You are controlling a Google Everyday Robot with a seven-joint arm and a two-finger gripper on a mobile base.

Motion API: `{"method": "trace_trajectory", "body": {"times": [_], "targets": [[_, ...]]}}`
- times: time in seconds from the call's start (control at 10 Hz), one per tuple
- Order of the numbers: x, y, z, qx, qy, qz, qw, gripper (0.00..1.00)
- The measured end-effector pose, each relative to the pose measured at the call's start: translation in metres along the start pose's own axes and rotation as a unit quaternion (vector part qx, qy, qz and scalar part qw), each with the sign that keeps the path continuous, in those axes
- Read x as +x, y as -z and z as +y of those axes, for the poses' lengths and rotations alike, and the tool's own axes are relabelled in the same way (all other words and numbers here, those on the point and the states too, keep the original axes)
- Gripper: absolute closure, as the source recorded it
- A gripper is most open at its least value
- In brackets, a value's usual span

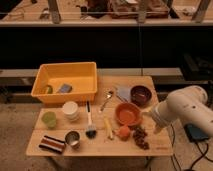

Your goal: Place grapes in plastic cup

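Observation:
The grapes (140, 137), a small dark lumpy bunch, lie on the wooden table (155, 147) near its front right edge. The plastic cup (49, 119), short and light green, stands at the front left of the table. My white arm (186, 107) reaches in from the right. Its gripper (154, 122) hangs over the table's right side, just above and to the right of the grapes and apart from them. The cup is far to the left of the gripper.
An orange fruit (124, 132) lies left of the grapes, with an orange bowl (128, 114) and a dark red bowl (140, 94) behind. A cream cup (71, 110), metal cup (73, 138), brush (90, 127), spoon (107, 99) and yellow bin (66, 80) stand to the left.

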Motion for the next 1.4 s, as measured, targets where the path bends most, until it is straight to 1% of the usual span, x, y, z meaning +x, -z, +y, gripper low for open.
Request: {"method": "trace_trajectory", "body": {"times": [0.1,0.3,0.4,0.6,0.7,0.8,0.9,1.0,1.1,1.2,1.3,1.4], "targets": [[-0.005,-0.007,0.009,-0.003,0.043,0.000,0.9991,0.35],[-0.015,-0.015,0.012,-0.004,0.090,-0.007,0.9959,0.35],[-0.016,-0.016,0.014,-0.005,0.100,-0.007,0.9950,0.35],[-0.016,-0.018,0.014,-0.002,0.102,-0.008,0.9947,0.35],[-0.018,-0.020,0.015,0.006,0.108,-0.009,0.9941,0.35],[-0.022,-0.029,0.021,0.015,0.121,-0.008,0.9925,0.35],[-0.029,-0.042,0.023,0.014,0.140,-0.006,0.9900,0.35],[-0.034,-0.054,0.023,0.010,0.157,-0.005,0.9875,0.35],[-0.039,-0.071,0.026,0.001,0.169,-0.008,0.9855,0.35],[-0.038,-0.082,0.031,-0.009,0.170,-0.009,0.9854,0.35],[-0.038,-0.093,0.034,-0.023,0.172,-0.010,0.9848,0.35],[-0.035,-0.101,0.036,-0.043,0.173,-0.008,0.9839,0.35]]}}
